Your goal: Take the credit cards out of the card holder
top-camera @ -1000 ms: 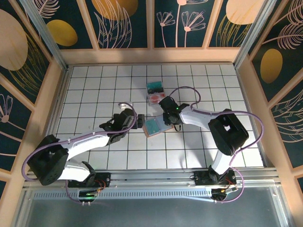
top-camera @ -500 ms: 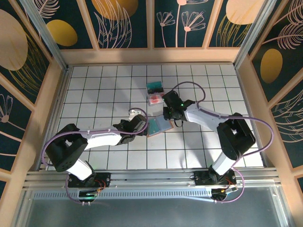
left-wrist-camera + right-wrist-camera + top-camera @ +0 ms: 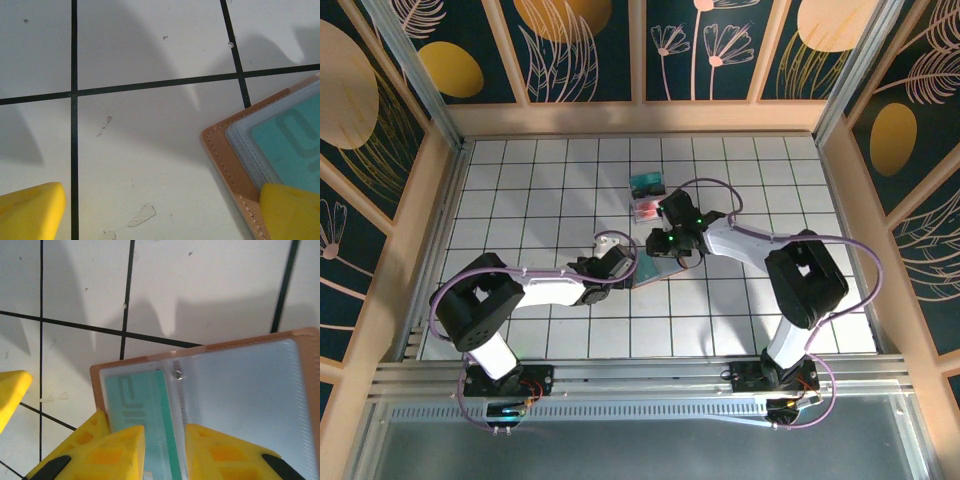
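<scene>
The tan card holder [image 3: 648,273] lies open on the tiled table, blue-grey inside [image 3: 240,380]. A teal credit card [image 3: 137,400] sits in its left clear pocket. My right gripper [image 3: 165,455] [image 3: 668,246] points down onto that pocket, its jaws a narrow gap apart with a strip of the card showing between them. My left gripper [image 3: 160,215] [image 3: 624,267] is wide open at the holder's left corner [image 3: 227,160]. Its right fingertip [image 3: 290,210] rests on the stitched edge and the other [image 3: 30,210] on bare tile. More credit cards lie in a clear plastic box beyond the holder, one teal [image 3: 645,184] and one pink-white with red [image 3: 648,209].
White tiles with black grid lines [image 3: 75,92] surround the holder. Peach wooden walls [image 3: 640,118] fence the table on three sides. Purple cables [image 3: 715,190] loop off both arms over the work area.
My left arm has lowered its open gripper at the holder's left edge. My right gripper has shifted slightly left over the holder and now covers more of it.
</scene>
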Controlling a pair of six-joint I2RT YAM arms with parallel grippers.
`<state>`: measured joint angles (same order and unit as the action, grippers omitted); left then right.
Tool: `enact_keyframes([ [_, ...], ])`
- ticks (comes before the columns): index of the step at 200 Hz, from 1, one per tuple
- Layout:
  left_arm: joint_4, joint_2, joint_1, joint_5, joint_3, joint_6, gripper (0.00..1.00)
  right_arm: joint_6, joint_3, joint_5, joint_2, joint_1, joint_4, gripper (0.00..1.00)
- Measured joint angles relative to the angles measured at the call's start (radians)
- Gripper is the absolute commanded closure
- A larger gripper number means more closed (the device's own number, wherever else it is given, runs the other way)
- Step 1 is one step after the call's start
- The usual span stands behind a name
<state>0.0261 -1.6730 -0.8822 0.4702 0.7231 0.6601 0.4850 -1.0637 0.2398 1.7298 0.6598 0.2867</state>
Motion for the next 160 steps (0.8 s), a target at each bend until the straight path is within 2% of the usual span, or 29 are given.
enact_keyframes([
  [54, -0.002, -0.008, 0.000, 0.016, 0.006, -0.001, 0.01, 0.022, 0.058, 0.106, 0.022, -0.023, -0.087, 0.73],
  [160, -0.024, -0.016, 0.000, 0.029, 0.025, -0.001, 0.01, 0.056, 0.131, 0.182, 0.042, -0.039, -0.200, 0.76],
])
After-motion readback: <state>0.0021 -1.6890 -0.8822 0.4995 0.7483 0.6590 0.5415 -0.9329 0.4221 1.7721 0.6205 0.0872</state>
